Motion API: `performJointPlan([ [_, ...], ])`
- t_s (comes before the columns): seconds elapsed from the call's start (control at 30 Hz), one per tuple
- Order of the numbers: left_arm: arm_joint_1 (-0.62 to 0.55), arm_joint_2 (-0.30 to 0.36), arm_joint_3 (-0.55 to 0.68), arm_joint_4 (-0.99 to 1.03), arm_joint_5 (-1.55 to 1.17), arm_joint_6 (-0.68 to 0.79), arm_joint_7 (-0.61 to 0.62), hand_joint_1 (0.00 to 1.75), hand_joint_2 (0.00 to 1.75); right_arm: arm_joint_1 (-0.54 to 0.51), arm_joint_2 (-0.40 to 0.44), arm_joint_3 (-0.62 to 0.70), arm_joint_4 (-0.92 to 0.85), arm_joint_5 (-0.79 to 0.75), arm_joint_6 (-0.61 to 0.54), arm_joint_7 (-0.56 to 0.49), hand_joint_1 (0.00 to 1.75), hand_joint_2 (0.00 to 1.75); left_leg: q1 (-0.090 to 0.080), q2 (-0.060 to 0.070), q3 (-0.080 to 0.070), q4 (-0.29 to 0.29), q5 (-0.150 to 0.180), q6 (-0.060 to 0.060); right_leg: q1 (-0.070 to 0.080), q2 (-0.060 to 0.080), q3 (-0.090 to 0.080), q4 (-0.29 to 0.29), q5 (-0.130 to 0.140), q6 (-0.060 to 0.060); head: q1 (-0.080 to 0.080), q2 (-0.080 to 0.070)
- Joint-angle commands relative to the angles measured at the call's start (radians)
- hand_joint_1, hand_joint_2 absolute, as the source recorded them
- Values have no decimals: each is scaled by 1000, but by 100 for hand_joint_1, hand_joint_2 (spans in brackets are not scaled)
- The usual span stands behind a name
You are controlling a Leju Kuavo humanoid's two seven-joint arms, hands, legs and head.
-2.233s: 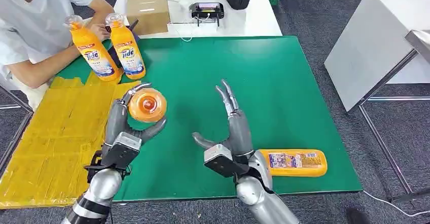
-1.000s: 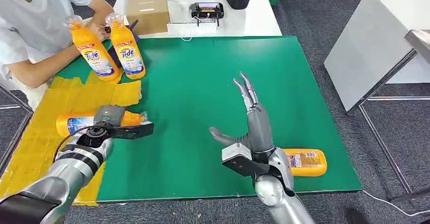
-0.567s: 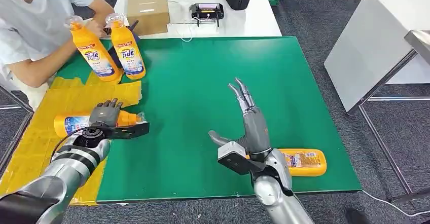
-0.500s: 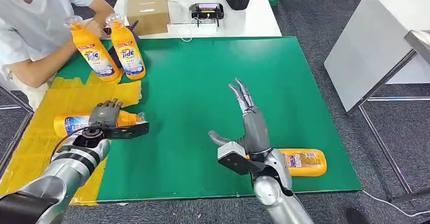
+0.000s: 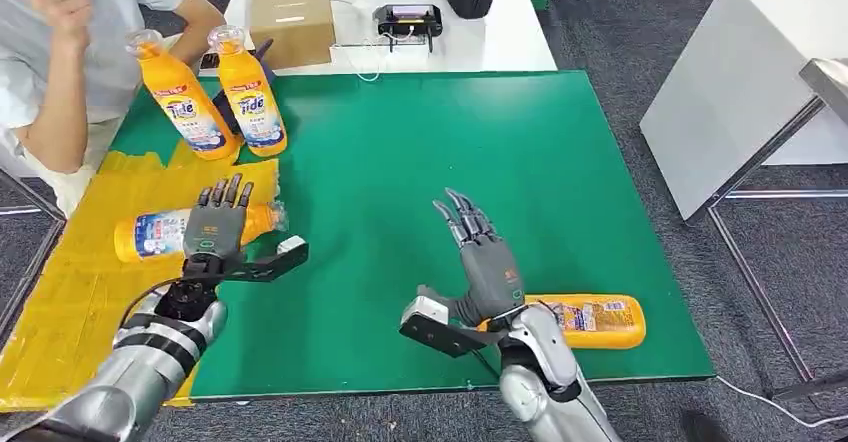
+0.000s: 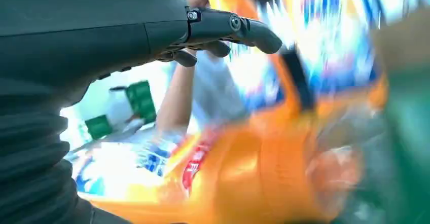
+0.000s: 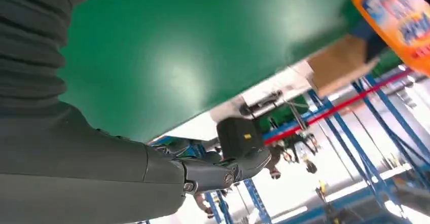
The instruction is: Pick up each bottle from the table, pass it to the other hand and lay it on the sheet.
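At the lower left of the head view, the left hand (image 5: 216,230) is open with its fingers spread, holding nothing. It sits just over a detergent bottle (image 5: 160,234) that lies flat on the yellow sheet (image 5: 90,292); I cannot tell if the fingers touch it. Two more Tide bottles (image 5: 215,97) stand upright at the upper left, by the sheet's far edge. A person (image 5: 55,52) sits beside them. In the lower middle, the right hand (image 5: 480,257) is open too, fingers up and apart, empty. Just right of it, another bottle (image 5: 590,320) lies flat on the green table (image 5: 420,142) near the front edge. A white table (image 5: 500,32) stands behind with a cardboard box (image 5: 290,22). The floor (image 5: 620,32) is grey carpet.
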Motion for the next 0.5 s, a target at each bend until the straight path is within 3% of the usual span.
performJointPlan([
  [0.03,266,-17,139,-576,-18,197,-65,0,175,45,-83,9,58,20,4,18,0,175,2,0,4,0,-3,-1,1,5,4,-2,-2,-1,0,0],
  [0.17,341,-106,249,-822,48,197,-232,0,175,81,-106,1,37,41,3,29,0,175,2,-2,1,2,-3,-1,1,3,1,0,-2,-1,0,0],
  [0.3,394,-269,411,-871,352,197,-596,0,175,126,-159,9,16,133,68,98,0,175,2,-1,-1,2,-3,-1,1,3,0,-1,-2,-1,0,0],
  [0.5,443,-264,376,-883,450,197,-622,0,175,180,-201,5,-4,137,77,102,0,175,0,-1,1,1,-4,-1,0,4,2,-1,-2,-1,0,0],
])
